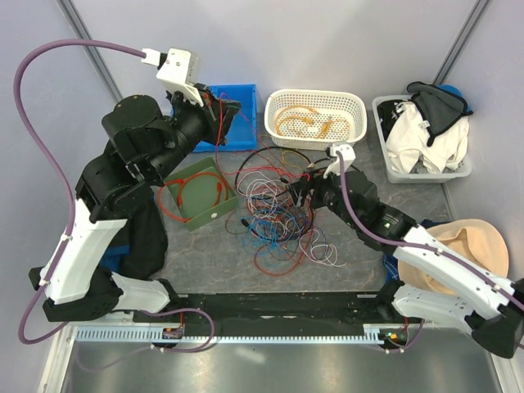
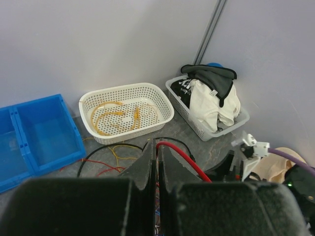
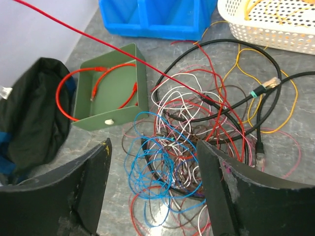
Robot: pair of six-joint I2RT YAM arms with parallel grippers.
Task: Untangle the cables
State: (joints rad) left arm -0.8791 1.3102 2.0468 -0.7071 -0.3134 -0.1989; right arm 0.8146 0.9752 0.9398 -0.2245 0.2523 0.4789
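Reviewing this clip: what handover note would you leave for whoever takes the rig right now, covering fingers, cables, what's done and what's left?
Left gripper: fingers shut on a red cable, raised by the blue bin. The cable runs down into the tangle.
Right gripper: fingers open above the tangle, holding nothing.
Done: orange cables lie in the green box, and yellow cables lie in the white basket.
Left: the red cable is not yet free. Most wires (blue, white, black, red) are knotted together on the table.
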